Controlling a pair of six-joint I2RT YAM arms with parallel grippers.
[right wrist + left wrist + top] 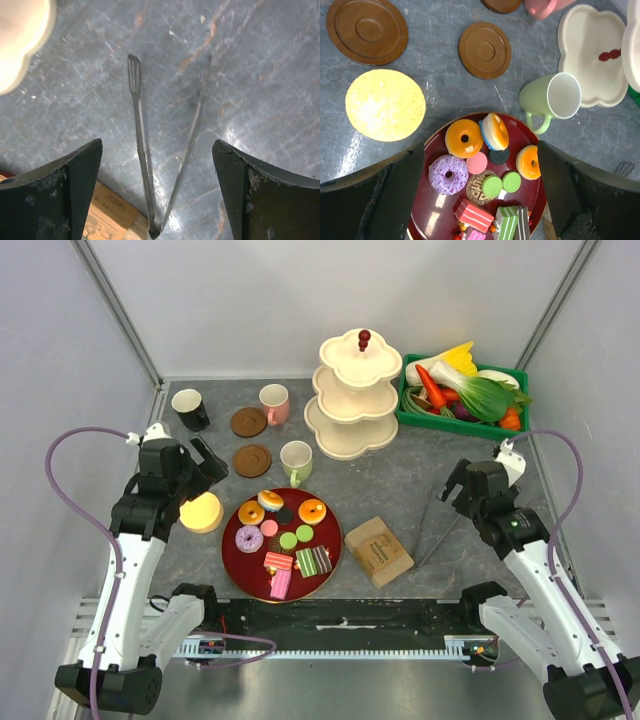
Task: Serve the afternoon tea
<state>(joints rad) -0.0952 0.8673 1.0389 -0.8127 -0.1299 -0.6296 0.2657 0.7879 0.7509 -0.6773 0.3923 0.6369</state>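
The right jaws stand wide and empty, their dark tips at the lower corners of the right wrist view. Between them a pair of thin metal tongs (142,150) lies flat on the grey desk (400,480), with the joined end at the bottom of the frame and the two arms spread towards the top. A corner of the tan block (107,217) shows at the lower left.

The left jaws are just as wide and hold nothing. In the left wrist view they frame the red plate (427,215) at lower centre, and all the pastries (464,137) sit on it: donuts, macarons and striped cake slices. Just beyond the plate's upper right rim the pale-green mug (555,97) stands upright. A yellow disc (385,104) lies at the left and three brown coasters (484,49) lie towards the top.

From above, the pink mug (273,403) and black mug (190,409) stand in the upper left of the desk. The cream tiered stand (358,395) stands at upper centre with bare tiers.

The task looks barely begun, since nothing is set out on the stand. The step in hand appears to be taking up the tongs. That calls for the right arm to drop low enough to catch the thin metal off the desk. It should close across both arms of the tongs, so that they can be squeezed on a pastry afterwards.
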